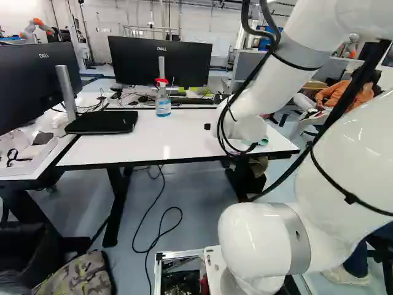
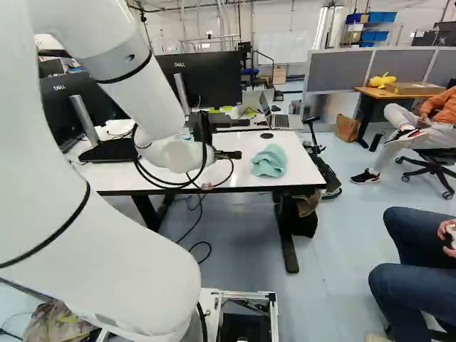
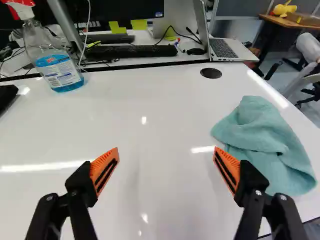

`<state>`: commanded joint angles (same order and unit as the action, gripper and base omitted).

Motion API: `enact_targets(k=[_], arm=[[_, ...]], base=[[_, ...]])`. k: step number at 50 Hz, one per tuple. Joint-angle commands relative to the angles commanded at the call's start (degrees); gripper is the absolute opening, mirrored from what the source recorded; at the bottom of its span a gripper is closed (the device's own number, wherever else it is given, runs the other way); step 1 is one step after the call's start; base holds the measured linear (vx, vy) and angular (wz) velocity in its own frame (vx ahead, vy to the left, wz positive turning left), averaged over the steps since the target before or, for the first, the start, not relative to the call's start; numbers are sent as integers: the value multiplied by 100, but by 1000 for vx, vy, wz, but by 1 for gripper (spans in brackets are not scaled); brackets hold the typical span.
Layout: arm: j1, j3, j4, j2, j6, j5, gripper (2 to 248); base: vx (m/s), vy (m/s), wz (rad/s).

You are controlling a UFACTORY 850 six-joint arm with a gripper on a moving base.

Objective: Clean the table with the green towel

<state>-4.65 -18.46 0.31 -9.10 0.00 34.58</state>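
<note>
From the tool (image 2: 236, 154), the counter (image 3: 155, 100) is free toward twelve o'clock; bottle (image 3: 59, 70) blocks eleven, towel (image 3: 265, 142) two.

The white arm (image 2: 107, 267) rises in front of the green towel (image 2: 269, 161), on the robot's side of it, and bends over high up. Its forearm (image 2: 135, 78) slopes down to the wrist (image 2: 174, 153), left of the towel in the right base view. The black gripper (image 2: 236, 154) reaches out just beside the towel. In the wrist view its two fingers stand wide apart, holding nothing between their orange pads (image 3: 229, 170); one finger overlaps the towel's edge, contact unclear.
</note>
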Motion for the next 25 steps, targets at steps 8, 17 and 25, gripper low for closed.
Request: enact_targets(k=[8,17,25], arm=[[101,293,-7,-150,0,335,247],[202,585,-13,-300,0,670,247],[276,800,-18,-410,0,916,247]], base=[[0,0,0],[0,0,0],[0,0,0]])
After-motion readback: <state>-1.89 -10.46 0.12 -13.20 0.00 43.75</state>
